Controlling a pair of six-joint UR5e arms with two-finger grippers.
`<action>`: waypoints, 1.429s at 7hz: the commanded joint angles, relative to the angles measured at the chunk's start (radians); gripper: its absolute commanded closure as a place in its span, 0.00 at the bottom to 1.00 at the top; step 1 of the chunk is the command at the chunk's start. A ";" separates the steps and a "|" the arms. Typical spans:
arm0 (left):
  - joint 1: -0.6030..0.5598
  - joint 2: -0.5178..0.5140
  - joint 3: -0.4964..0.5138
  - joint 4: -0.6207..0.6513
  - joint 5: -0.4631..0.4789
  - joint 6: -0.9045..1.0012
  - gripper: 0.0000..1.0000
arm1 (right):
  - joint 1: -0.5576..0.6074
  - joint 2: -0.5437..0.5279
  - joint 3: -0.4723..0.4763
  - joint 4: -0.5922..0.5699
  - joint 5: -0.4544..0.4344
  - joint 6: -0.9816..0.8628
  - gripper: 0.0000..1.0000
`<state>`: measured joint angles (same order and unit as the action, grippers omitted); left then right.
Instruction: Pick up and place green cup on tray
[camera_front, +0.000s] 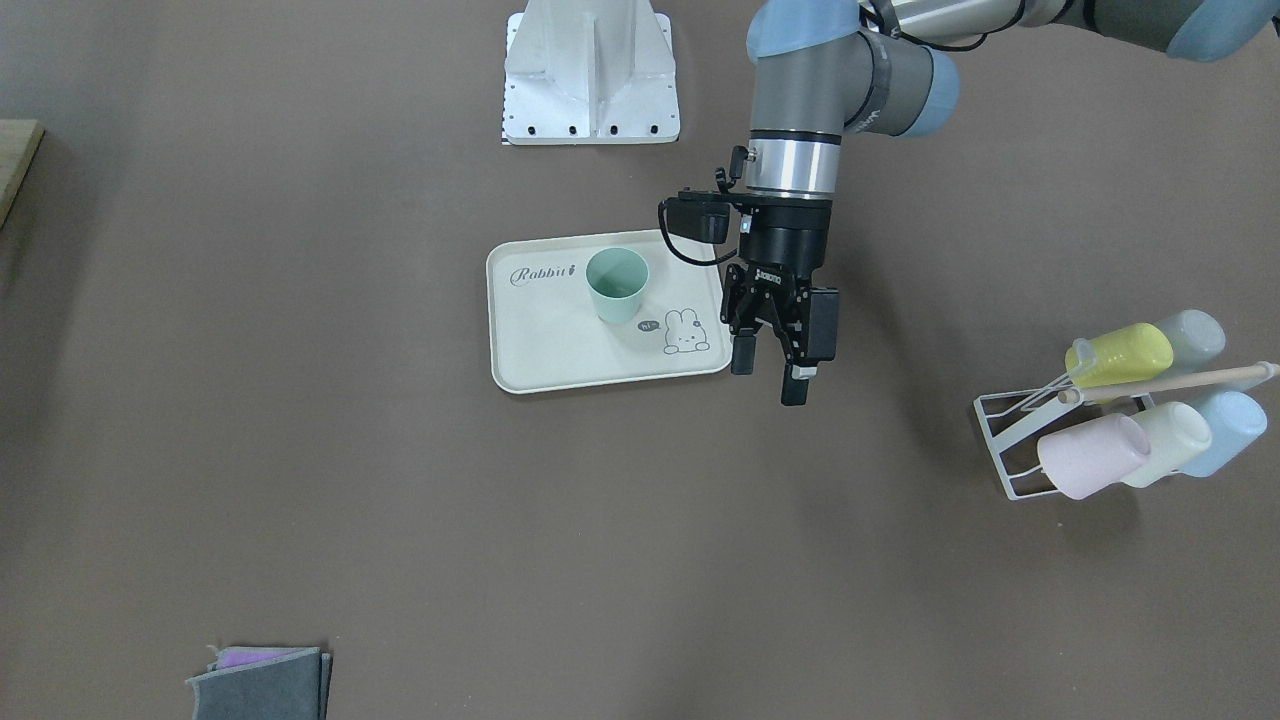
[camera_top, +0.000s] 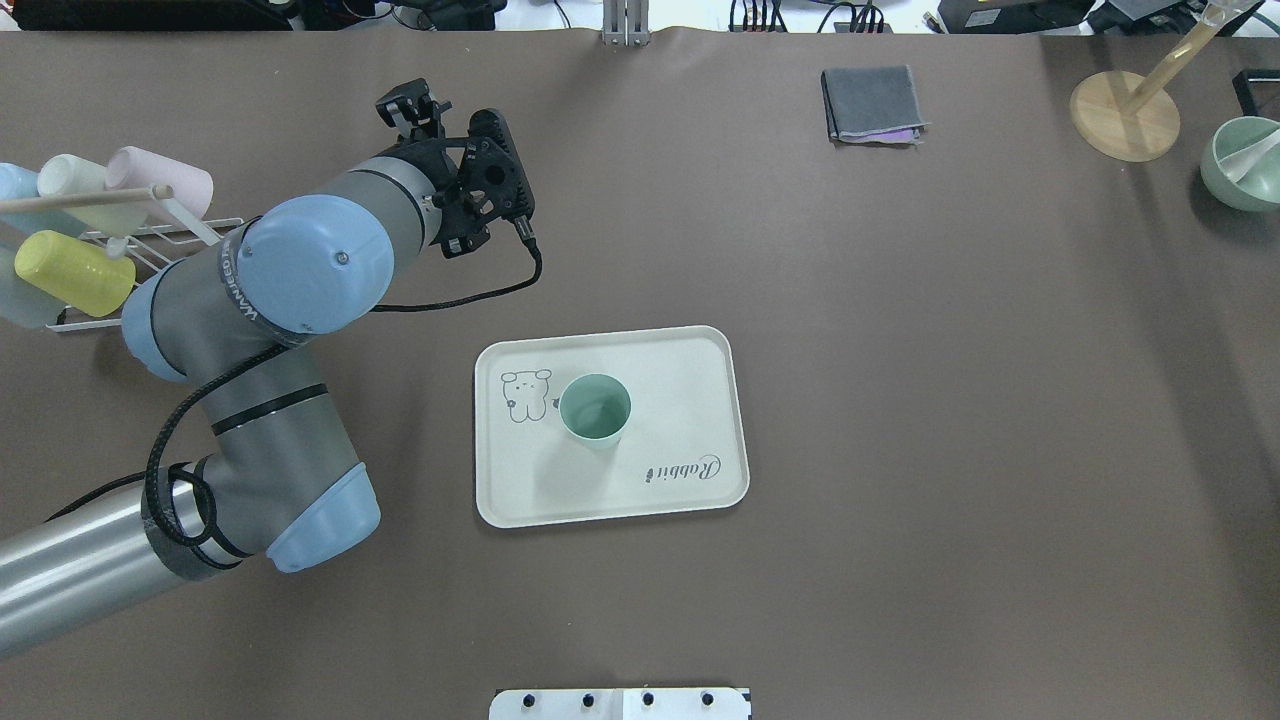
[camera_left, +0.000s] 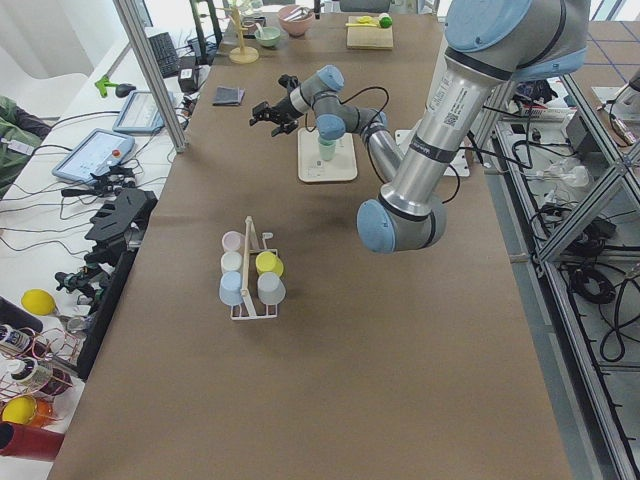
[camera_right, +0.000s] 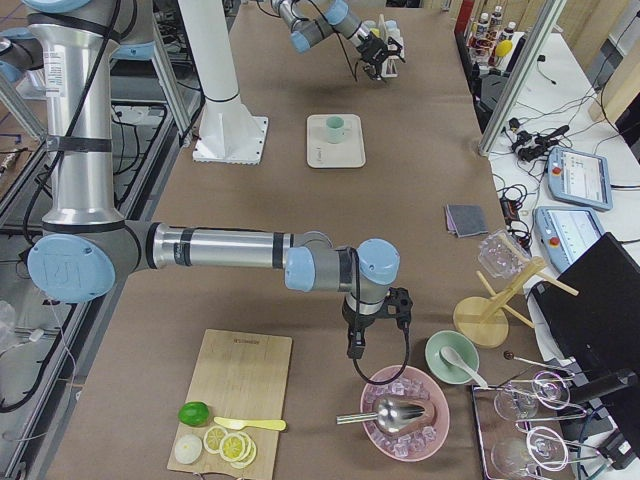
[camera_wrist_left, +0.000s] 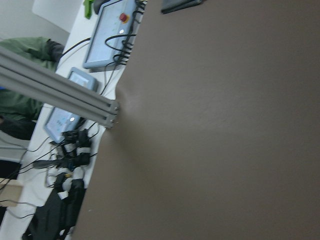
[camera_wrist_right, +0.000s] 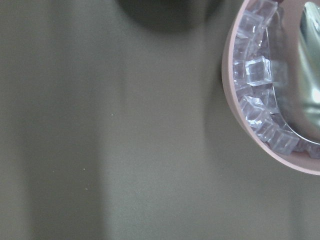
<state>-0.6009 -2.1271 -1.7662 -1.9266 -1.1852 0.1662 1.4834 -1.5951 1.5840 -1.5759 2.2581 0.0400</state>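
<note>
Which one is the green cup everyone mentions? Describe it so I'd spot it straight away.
Start at the brown table and find the cream tray near its middle. The green cup stands upright on it, between the Rabbit script and the bunny drawing. Unlike the pastel cups lying on the wire rack, it is mint green and alone.

Bare table (camera_front: 300, 400) all round the tray (camera_front: 560, 350), green cup (camera_front: 617, 285) upright mid-tray, left gripper (camera_front: 768, 378) raised alongside, cup rack (camera_front: 1010, 440) well apart.

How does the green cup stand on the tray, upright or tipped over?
Upright. The green cup stands on the tray, its round open mouth facing up.
</note>
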 joint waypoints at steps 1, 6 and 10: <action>-0.008 0.029 -0.002 0.123 0.015 -0.014 0.01 | 0.000 0.015 0.001 -0.001 -0.003 0.000 0.00; -0.351 0.116 -0.004 0.147 -0.699 -0.160 0.01 | -0.006 0.020 -0.005 -0.001 -0.006 -0.002 0.00; -0.727 0.401 -0.003 0.152 -1.065 -0.149 0.01 | -0.008 0.043 0.008 -0.003 -0.011 -0.008 0.00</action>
<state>-1.2335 -1.8147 -1.7779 -1.7784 -2.1610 0.0150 1.4758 -1.5649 1.5902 -1.5763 2.2507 0.0339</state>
